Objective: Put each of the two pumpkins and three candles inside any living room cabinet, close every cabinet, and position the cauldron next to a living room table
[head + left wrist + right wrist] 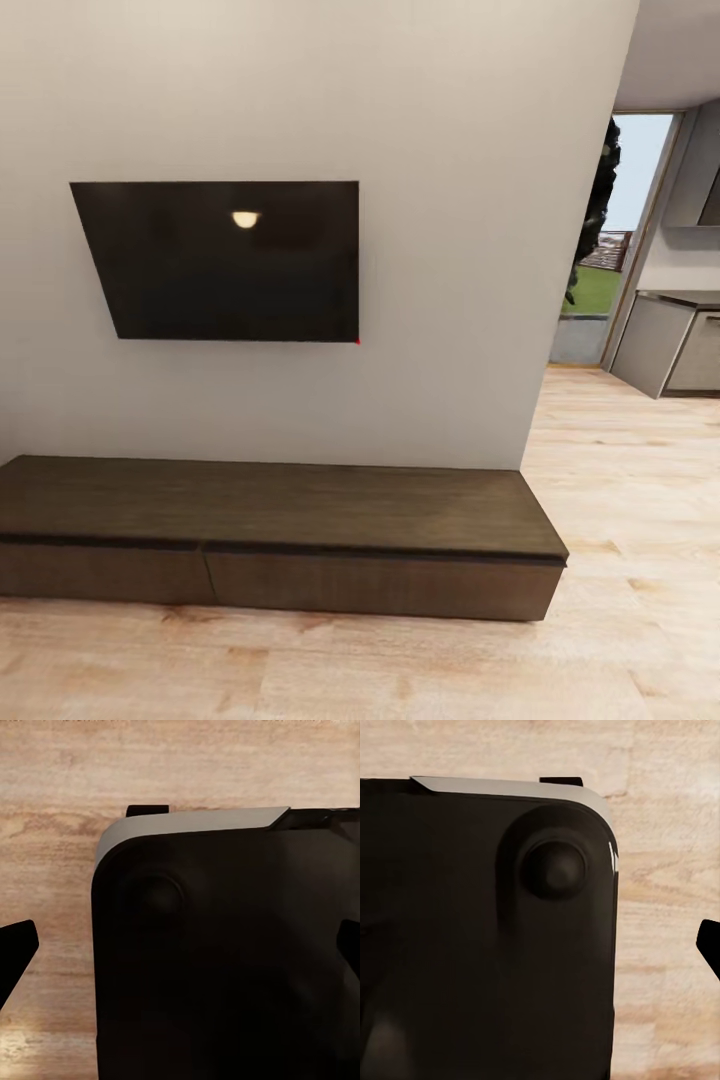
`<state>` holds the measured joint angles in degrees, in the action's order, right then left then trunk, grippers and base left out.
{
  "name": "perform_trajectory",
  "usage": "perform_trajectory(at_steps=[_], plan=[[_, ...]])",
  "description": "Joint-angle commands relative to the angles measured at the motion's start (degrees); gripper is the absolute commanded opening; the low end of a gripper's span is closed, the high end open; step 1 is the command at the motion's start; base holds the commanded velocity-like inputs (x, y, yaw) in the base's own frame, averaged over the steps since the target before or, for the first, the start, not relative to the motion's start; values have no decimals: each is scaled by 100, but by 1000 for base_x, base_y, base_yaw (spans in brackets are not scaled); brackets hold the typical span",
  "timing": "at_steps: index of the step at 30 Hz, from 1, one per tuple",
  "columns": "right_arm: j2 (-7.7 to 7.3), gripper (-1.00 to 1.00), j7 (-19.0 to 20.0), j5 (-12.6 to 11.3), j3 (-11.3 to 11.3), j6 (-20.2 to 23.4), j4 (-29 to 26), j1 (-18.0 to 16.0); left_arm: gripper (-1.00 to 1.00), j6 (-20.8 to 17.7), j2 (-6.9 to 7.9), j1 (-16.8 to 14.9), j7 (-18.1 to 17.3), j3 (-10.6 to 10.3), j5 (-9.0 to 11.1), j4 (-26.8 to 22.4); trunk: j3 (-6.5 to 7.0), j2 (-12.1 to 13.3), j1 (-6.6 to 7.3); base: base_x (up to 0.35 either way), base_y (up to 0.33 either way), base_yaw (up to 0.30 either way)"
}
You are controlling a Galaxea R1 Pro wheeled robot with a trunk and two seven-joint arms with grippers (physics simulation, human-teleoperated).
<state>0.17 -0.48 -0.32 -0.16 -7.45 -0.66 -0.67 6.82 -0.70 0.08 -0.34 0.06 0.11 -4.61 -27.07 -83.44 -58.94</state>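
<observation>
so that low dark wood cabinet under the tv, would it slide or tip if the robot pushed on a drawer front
Probably neither. The cabinet is long and low, sits flat on the wood floor and backs against the wall, so tipping looks unlikely. Its bulk suggests it is heavy enough to stay put. The drawer fronts are flush and handleless, so a push may just press the front inward.

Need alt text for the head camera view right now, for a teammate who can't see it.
A long, low dark-brown cabinet stands against a pale wall, both drawer fronts shut, nothing on top. A dark wall-mounted screen hangs above it. To the right, wood floor leads to a doorway showing grass.
</observation>
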Motion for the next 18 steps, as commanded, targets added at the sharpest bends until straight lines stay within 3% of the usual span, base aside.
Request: perform_trajectory(at_steps=[1,11,18], plan=[[1,100,-5,-3,-2,-21,5,-3,100,11,0,1,-4,0,0,-5,-23,-44,-22,0,0,0],[1,100,-5,-7,-7,-15,7,0,100,34,8,1,-1,11,9,-68,-41,-84,-44,0,0,0],[1,100,-3,-4,-10,-18,6,0,100,46,15,1,-1,-11,15,-91,-167,-365,-198,0,0,0]])
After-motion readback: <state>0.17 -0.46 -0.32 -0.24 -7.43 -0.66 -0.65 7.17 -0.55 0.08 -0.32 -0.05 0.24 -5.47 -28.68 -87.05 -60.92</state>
